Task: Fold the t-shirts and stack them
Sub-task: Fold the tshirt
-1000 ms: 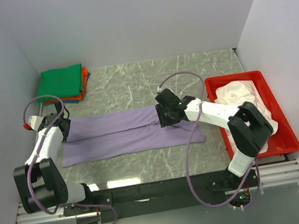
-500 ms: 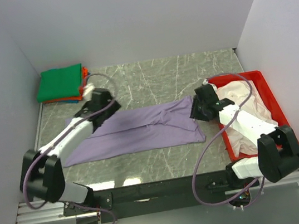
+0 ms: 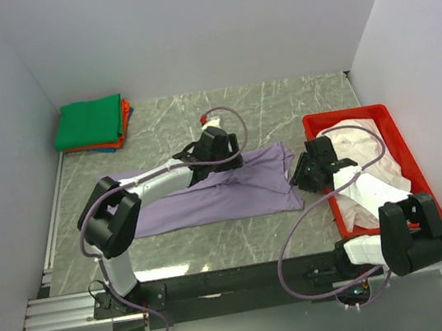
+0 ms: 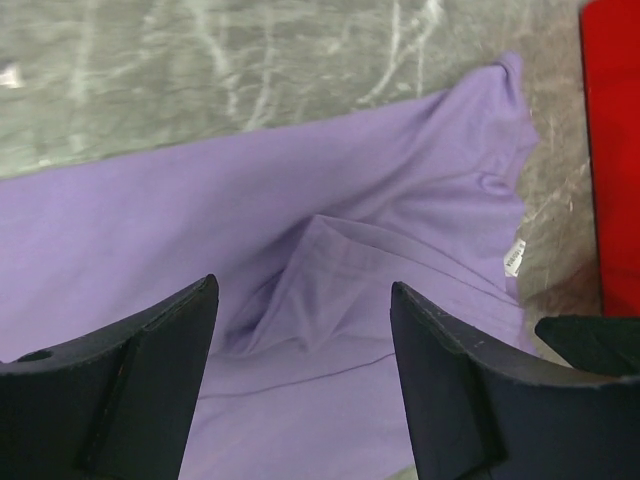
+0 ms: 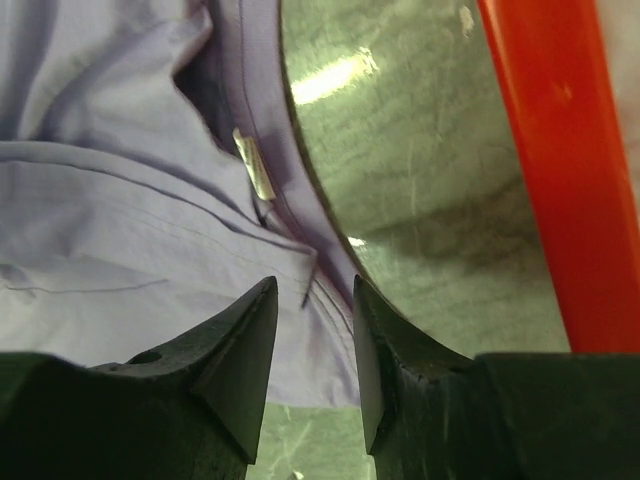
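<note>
Your left gripper is hovering with its fingers wide apart and nothing between them, over the far edge of the lavender t-shirt, near the middle of the table. Your right gripper is pointing down at the shirt's right end, its fingers standing a narrow gap apart over the hem and not clamping anything. The shirt is lying folded into a long band running left to right across the table, wrinkled where the layers are overlapping, and its white neck label is showing at the right end. Just beyond that end the red tray is sitting along the table's right edge, holding a pale pinkish-white t-shirt in a loose heap. In the far left corner a folded stack is resting, with the green t-shirt on top and an orange-red t-shirt peeking out beneath it.
</note>
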### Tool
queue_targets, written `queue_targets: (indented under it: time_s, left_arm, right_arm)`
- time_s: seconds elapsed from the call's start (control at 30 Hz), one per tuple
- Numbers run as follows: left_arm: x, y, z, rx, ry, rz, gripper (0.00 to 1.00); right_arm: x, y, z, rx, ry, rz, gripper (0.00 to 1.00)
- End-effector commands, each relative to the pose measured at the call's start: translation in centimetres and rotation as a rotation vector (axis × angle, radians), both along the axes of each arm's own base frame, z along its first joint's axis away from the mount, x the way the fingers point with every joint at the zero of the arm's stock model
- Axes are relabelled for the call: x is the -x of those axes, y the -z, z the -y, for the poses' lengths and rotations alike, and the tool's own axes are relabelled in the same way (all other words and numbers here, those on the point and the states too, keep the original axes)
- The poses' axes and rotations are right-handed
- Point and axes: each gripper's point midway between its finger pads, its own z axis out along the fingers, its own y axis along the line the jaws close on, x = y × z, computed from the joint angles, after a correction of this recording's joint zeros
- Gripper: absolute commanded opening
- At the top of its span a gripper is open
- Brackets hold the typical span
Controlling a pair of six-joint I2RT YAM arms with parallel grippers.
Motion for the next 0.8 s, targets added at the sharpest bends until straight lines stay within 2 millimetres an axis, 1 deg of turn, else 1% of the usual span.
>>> queue_targets:
  time_s: [0.0,0.13,0.2,0.23,0.3,0.4,0.43,0.5,0.53,0.63,0.77]
  left_arm:
    - [-0.5,-1.6,2.6,0.023,0.078,0.056,0.75]
    - [-0.6,0.1,3.3,0.009,0.086,0.024,0.73]
    - [-0.5,0.4,3.8,0.009,0.101,0.021,0.72]
    - [-0.5,0.9,4.0,0.002,0.106,0.016,0.72]
    - [-0.4,1.2,4.4,0.001,0.121,0.012,0.71]
    - [-0.6,1.3,5.1,0.003,0.139,0.013,0.7]
    - [-0.6,1.7,5.1,-0.006,0.14,0.006,0.69]
    - [-0.5,1.8,5.5,-0.008,0.146,0.006,0.68]
    - [-0.5,2.1,5.5,-0.013,0.146,0.0,0.66]
    - [-0.6,2.3,5.6,-0.017,0.146,-0.003,0.63]
    - [-0.4,2.4,5.6,-0.02,0.152,-0.005,0.55]
  right_arm:
    - [-1.4,-0.3,-0.7,-0.06,0.002,0.045,0.43]
    - [-1.5,0.2,-0.7,-0.074,0.006,0.037,0.42]
    - [-1.5,0.6,-0.8,-0.082,0.005,0.028,0.41]
    - [-1.5,0.7,-0.8,-0.082,0.003,0.025,0.41]
    - [-1.4,1.0,-0.8,-0.086,0.005,0.013,0.41]
    - [-1.3,0.9,-0.7,-0.081,0.012,0.017,0.4]
    - [-1.4,0.9,-0.7,-0.081,0.012,0.02,0.4]
    - [-1.4,1.0,-0.8,-0.088,0.009,0.016,0.4]
    - [-1.4,1.0,-0.9,-0.092,0.009,0.016,0.4]
    - [-1.6,1.0,-1.0,-0.098,0.007,0.014,0.4]
    - [-2.0,1.0,-1.1,-0.1,0.01,0.019,0.38]
